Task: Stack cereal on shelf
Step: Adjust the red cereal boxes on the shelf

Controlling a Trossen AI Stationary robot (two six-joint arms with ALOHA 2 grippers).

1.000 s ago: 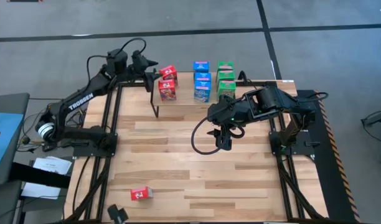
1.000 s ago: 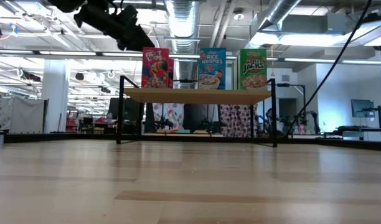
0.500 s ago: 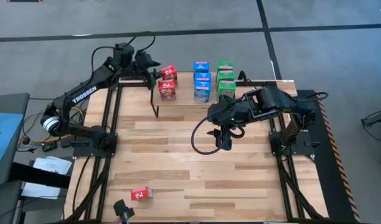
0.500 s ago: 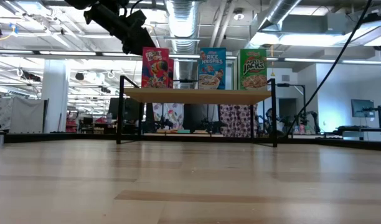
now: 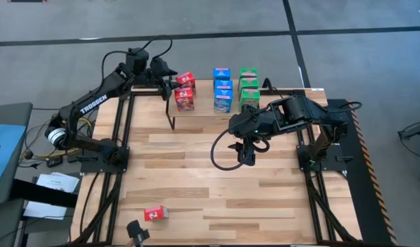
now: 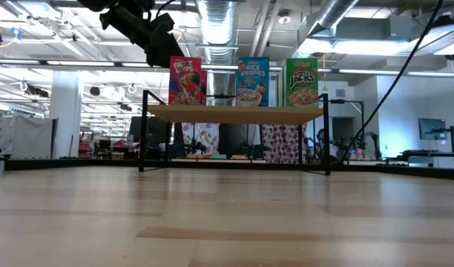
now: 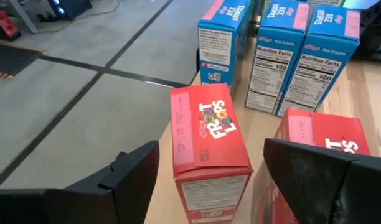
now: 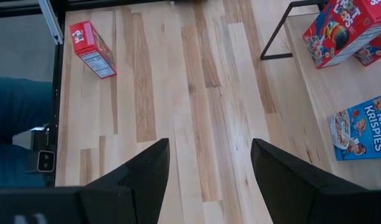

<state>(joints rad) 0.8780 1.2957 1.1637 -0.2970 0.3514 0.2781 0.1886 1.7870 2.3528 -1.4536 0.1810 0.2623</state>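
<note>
Nine cereal boxes show in the high view, and eight of them stand on the shelf [image 5: 217, 110] in the upper middle of the frame: two red boxes [image 5: 185, 100] at its left end, three blue boxes [image 5: 222, 87] in a row down the middle, and three green boxes [image 5: 248, 86] at its right end. The ninth, a third red box [image 5: 155, 214], stands upright on the slatted table [image 5: 278, 199] in the lower left of the frame, well apart from the shelf. In the low view the shelf sits at centre with one red, one blue and one green front facing the camera, the boxes behind them mostly hidden. The left gripper [image 5: 170, 81] hovers just beside the two red boxes at the shelf's left end, its fingers spread wide with the rear red box between them in the left wrist view, not touching it. The right gripper [image 5: 246, 155] hangs over the bare table in front of the shelf, right of centre, its fingers spread apart and holding nothing.
</note>
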